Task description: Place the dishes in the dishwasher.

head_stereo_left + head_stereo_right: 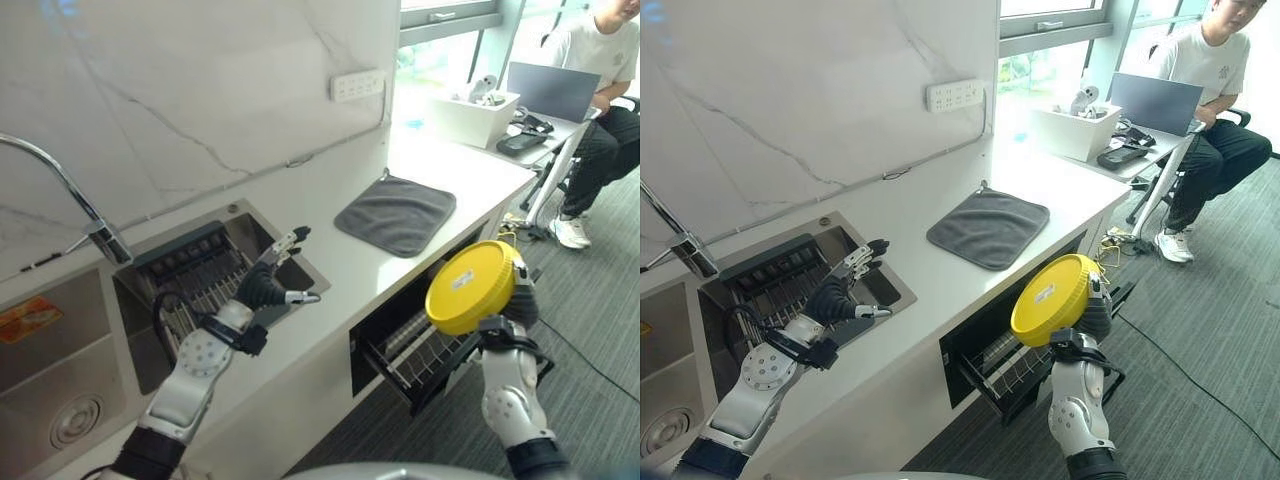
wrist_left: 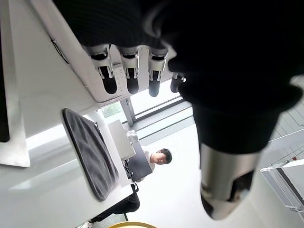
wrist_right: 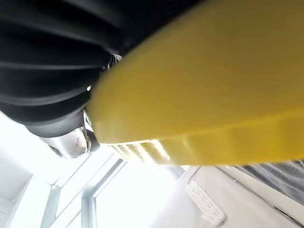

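Bright daylight is admitted through the tall windows (image 1: 440,20) at the far end.

The glossy white bench (image 1: 930,265) beneath them is washed out by glare, and the pale marble wall (image 1: 200,90) is evenly lit. In the right wrist view the round yellow plastic plate (image 3: 204,90) is rendered soft and out of focus. In the left wrist view the left robot hand (image 2: 213,57) is reduced to a near-black silhouette against the overexposed glazing.

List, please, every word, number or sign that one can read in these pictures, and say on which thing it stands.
None can be read.
Yellow plate, held in the right hand: a small white sticker, its print too small to read.
Sink: an orange label on its wall, print blurred.
Power strip on the wall: no readable marks.
Laptop by the person: no readable marks.
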Robot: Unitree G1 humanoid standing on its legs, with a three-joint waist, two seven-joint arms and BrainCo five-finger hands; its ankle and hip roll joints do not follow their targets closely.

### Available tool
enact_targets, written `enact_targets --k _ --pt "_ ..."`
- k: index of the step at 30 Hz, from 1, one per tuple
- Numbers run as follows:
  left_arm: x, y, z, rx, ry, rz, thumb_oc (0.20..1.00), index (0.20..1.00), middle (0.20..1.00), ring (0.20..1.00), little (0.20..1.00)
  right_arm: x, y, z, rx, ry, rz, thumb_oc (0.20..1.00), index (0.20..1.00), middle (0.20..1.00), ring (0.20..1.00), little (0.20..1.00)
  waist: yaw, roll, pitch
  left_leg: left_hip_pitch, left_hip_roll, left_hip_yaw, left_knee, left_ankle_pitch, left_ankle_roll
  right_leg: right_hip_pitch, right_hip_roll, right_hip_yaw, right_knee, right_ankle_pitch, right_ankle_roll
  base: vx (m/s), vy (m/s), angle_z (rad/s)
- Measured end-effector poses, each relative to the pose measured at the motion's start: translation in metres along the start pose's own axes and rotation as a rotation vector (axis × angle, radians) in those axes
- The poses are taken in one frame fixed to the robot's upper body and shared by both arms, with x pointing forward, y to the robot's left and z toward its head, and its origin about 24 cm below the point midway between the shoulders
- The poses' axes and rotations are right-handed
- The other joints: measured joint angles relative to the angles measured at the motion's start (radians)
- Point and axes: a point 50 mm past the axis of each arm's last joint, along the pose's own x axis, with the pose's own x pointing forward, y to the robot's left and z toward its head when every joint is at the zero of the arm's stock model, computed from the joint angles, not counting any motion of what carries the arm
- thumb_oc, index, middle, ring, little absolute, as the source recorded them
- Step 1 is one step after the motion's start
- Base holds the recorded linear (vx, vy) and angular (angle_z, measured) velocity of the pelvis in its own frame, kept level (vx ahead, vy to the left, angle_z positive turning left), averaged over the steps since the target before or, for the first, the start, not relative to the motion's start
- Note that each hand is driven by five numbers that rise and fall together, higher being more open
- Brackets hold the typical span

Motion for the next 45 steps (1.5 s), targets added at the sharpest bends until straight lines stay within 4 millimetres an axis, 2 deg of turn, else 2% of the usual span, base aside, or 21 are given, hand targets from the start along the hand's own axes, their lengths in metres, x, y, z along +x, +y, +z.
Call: enact_targets --k 5,12,16,24,29,33,36,40,43,45 --pt "0.0 0.0 0.001 0.0 -0.009 -0.01 1.0 1.0 1.0 1.0 1.0 -0.002 -0.017 -0.011 -0.032 0.028 -0.075 0.2 0.2 0.2 0.2 0.2 0.018 0.004 -0.002 0.0 -0.001 -0.001 0.0 0.004 0.005 0.002 0.0 -0.003 0.0 0.0 0.0 0.01 -0.002 0.01" --pt "0.01 0.002 0.013 0.02 -0.073 -0.03 1.0 1.0 1.0 1.0 1.0 0.013 -0.012 -0.013 -0.029 0.004 -0.088 0.2 0.2 0.2 0.2 0.2 0.037 0.012 -0.003 0.0 -0.002 -0.027 0.0 -0.001 0.004 0.017 0.001 -0.028 0.005 -0.002 -0.002 0.03 -0.005 0.1" --pt "0.011 -0.001 0.027 0.028 -0.137 -0.063 1.0 1.0 1.0 1.0 1.0 0.017 -0.02 -0.009 -0.013 -0.008 -0.132 0.2 0.2 0.2 0.2 0.2 0.072 0.022 -0.002 -0.002 -0.001 -0.048 0.0 -0.001 0.004 0.03 -0.001 -0.054 0.001 -0.011 -0.001 0.02 -0.011 0.16" --pt "0.011 -0.002 0.032 0.002 -0.172 -0.094 1.0 1.0 1.0 1.0 1.0 0.021 -0.03 -0.013 -0.039 0.005 -0.172 0.2 0.2 0.2 0.2 0.2 0.091 0.035 0.005 -0.005 -0.004 -0.079 0.001 0.006 0.005 0.045 0.0 -0.085 0.006 -0.021 -0.002 0.02 -0.015 0.12" --pt "0.016 -0.003 0.037 0.008 -0.196 -0.114 1.0 1.0 1.0 1.0 1.0 0.027 -0.05 -0.01 -0.037 -0.003 -0.262 0.2 0.2 0.2 0.2 0.2 0.098 0.061 0.062 -0.022 -0.007 -0.099 0.006 0.017 0.001 0.038 0.0 -0.106 0.01 -0.022 -0.002 -0.04 -0.003 0.12" --pt "0.026 -0.006 0.046 0.022 -0.238 -0.155 1.0 1.0 1.0 1.0 1.0 0.047 -0.042 0.008 -0.026 -0.062 -0.236 0.2 0.2 0.2 0.2 0.2 0.096 0.099 0.126 -0.023 -0.008 -0.109 0.007 0.022 0.005 0.033 -0.001 -0.111 0.026 -0.027 -0.005 -0.03 0.014 0.06" --pt "0.026 -0.019 0.043 0.003 -0.228 -0.216 1.0 1.0 1.0 1.0 1.0 0.047 -0.044 0.004 -0.028 -0.035 -0.225 0.2 0.2 0.2 0.2 0.2 0.098 0.097 0.13 -0.022 -0.009 -0.116 0.007 0.023 0.006 0.039 -0.001 -0.117 0.027 -0.033 -0.005 0.01 -0.005 0.07" --pt "0.025 -0.028 0.04 0.002 -0.214 -0.266 1.0 1.0 1.0 1.0 1.0 0.044 -0.057 -0.002 -0.043 0.01 -0.257 0.2 0.2 0.2 0.2 0.2 0.097 0.104 0.158 -0.015 -0.01 -0.128 0.007 0.023 0.006 0.044 -0.003 -0.132 0.05 -0.048 -0.005 0.01 0.009 0.09" --pt "0.026 -0.028 0.042 0.008 -0.226 -0.27 1.0 1.0 1.0 1.0 1.0 0.051 -0.06 0.007 -0.079 0.003 -0.244 0.2 0.2 0.2 0.2 0.2 0.097 0.134 0.196 -0.003 -0.015 -0.138 0.007 0.025 0.008 0.031 -0.014 -0.135 0.113 -0.081 -0.003 -0.06 0.038 0.11" --pt "0.029 -0.027 0.046 0.017 -0.252 -0.272 1.0 1.0 1.0 1.0 1.0 0.063 -0.053 0.017 -0.095 -0.008 -0.206 0.2 0.2 0.2 0.2 0.2 0.098 0.152 0.217 -0.009 -0.018 -0.139 0.009 0.028 0.012 0.008 -0.022 -0.135 0.153 -0.097 -0.001 -0.11 0.021 0.05"
